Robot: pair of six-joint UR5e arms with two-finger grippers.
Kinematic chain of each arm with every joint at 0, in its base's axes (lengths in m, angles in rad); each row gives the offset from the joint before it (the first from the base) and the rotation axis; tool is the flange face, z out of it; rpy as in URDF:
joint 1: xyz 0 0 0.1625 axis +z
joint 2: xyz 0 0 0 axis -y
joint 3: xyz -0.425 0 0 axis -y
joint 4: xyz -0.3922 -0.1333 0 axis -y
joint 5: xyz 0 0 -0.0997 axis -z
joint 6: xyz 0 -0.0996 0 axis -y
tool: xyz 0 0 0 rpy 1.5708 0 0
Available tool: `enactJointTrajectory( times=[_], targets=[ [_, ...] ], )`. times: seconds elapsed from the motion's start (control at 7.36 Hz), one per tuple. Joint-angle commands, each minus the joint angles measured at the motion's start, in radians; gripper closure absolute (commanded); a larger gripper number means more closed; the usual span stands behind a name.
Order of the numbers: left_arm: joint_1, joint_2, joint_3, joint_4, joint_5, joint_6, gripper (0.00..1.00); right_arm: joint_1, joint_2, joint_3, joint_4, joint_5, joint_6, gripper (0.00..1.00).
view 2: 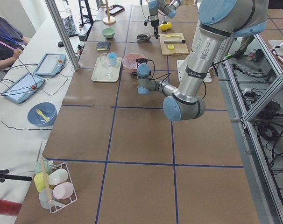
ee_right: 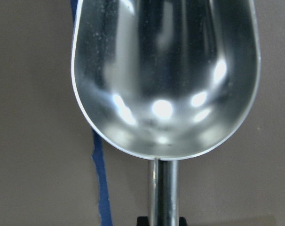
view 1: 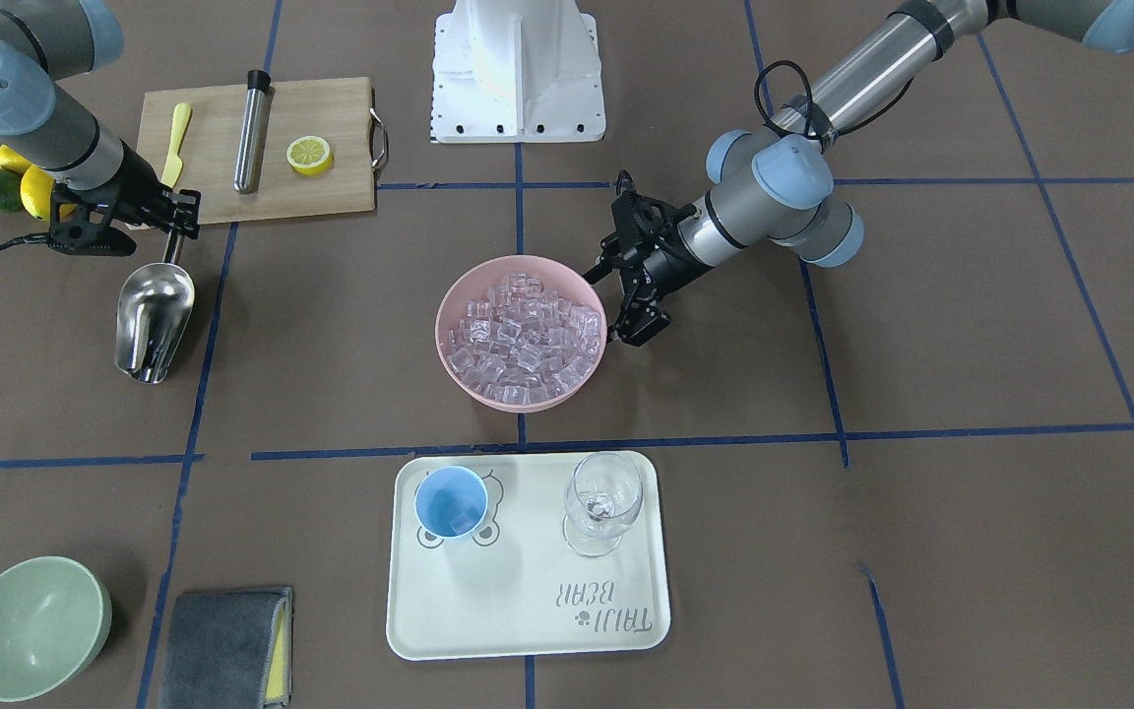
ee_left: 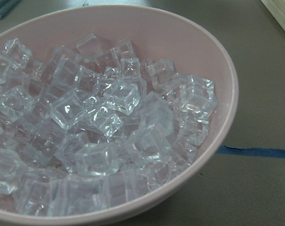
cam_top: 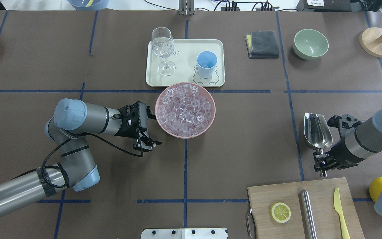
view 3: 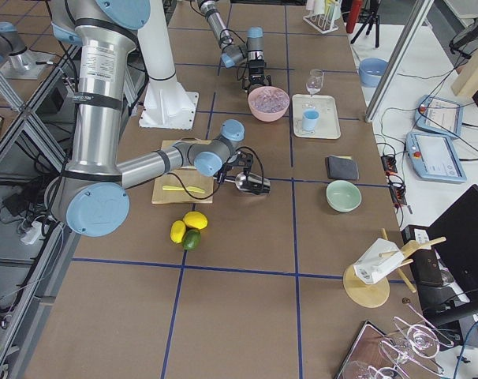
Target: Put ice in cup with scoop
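Note:
The ice (view 1: pixel 523 335) fills a pink bowl (view 1: pixel 440 330) at the table's middle, and it also shows in the overhead view (cam_top: pixel 184 109) and the left wrist view (ee_left: pixel 109 132). My left gripper (cam_top: pixel 151 130) is open and empty, right beside the bowl's rim (cam_top: pixel 214 111). The light-blue cup (view 1: pixel 450 502) stands upright on a cream tray (view 1: pixel 528 630), with a faint glassy shape inside. My right gripper (cam_top: pixel 322 164) is shut on the thin handle of the steel scoop (cam_top: pixel 317 131). Its trough (ee_right: pixel 166 70) is empty and points towards the tray side, far from the bowl.
A clear stemmed glass (view 1: pixel 604 502) stands on the tray beside the cup. A wooden board (cam_top: pixel 277 196) near the right arm holds a lemon half (cam_top: pixel 280 212), a steel cylinder (cam_top: pixel 308 212) and a yellow knife (cam_top: pixel 341 212). A green bowl (cam_top: pixel 310 43) and a grey cloth (cam_top: pixel 262 43) lie beyond.

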Motion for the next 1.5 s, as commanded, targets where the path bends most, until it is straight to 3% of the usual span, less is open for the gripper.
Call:
enactJointTrajectory(
  times=[0.0,0.14,0.41,0.68,0.95,1.36],
  targets=[
    [0.000,0.000,0.000,0.000,0.000,0.000,0.00,-0.005,0.004,-0.006,0.002,-0.002,0.001,0.33],
    [0.000,0.000,0.000,0.000,0.000,0.000,0.00,-0.004,0.005,-0.005,0.002,0.000,0.001,0.00],
    [0.000,0.000,0.000,0.000,0.000,0.000,0.00,0.021,0.019,0.009,-0.003,0.001,-0.002,0.00],
    [-0.003,0.003,-0.002,-0.002,0.000,0.001,0.00,0.129,0.019,0.035,-0.007,0.000,-0.033,0.00],
    [-0.037,0.006,-0.015,-0.002,-0.002,-0.005,0.00,0.327,0.018,0.033,-0.061,0.018,-0.402,0.00],
    [-0.129,0.063,-0.051,-0.002,-0.011,-0.002,0.00,0.549,0.005,0.024,-0.246,0.037,-0.868,0.00]
  ],
)
